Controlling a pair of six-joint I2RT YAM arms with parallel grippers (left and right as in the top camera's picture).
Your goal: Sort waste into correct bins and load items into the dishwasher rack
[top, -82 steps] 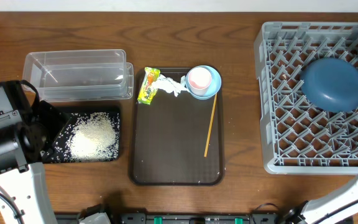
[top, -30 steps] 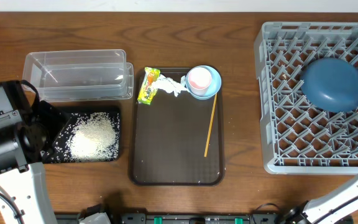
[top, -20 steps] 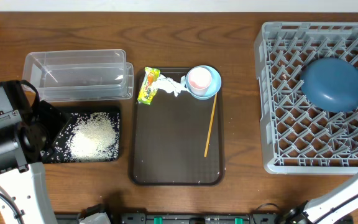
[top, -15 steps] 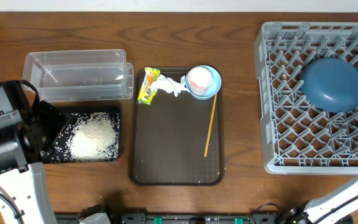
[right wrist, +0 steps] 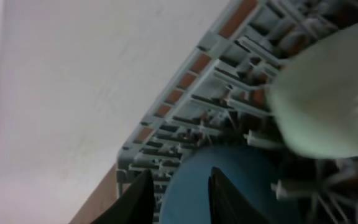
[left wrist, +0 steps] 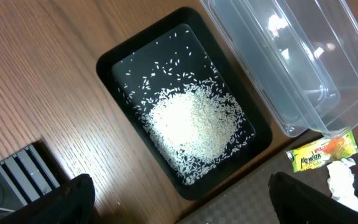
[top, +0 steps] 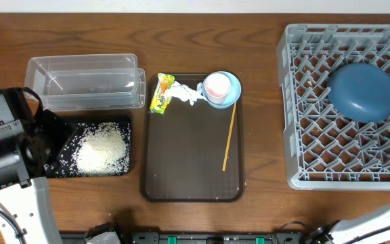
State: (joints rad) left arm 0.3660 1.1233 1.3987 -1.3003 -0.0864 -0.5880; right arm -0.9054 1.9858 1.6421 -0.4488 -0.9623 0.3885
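Dishwasher rack [top: 296,102], bench's right edge: large dark blue bowl [top: 364,91] inverted, presumably to drain. Right end effector [right wrist: 179,193] near it, released, empty (pale blurred shape [right wrist: 328,106] beside, unidentified). Rice [top: 101,149] in black tray [top: 124,169], front-left corner; left end effector [left wrist: 179,205] released.

Left of your serving tray [top: 188,156]: the tub [top: 83,83], with the shallow tray [left wrist: 114,65] of rice [top: 101,149] before it — right of it, the rack [top: 317,149] holding the bowl [top: 363,91].
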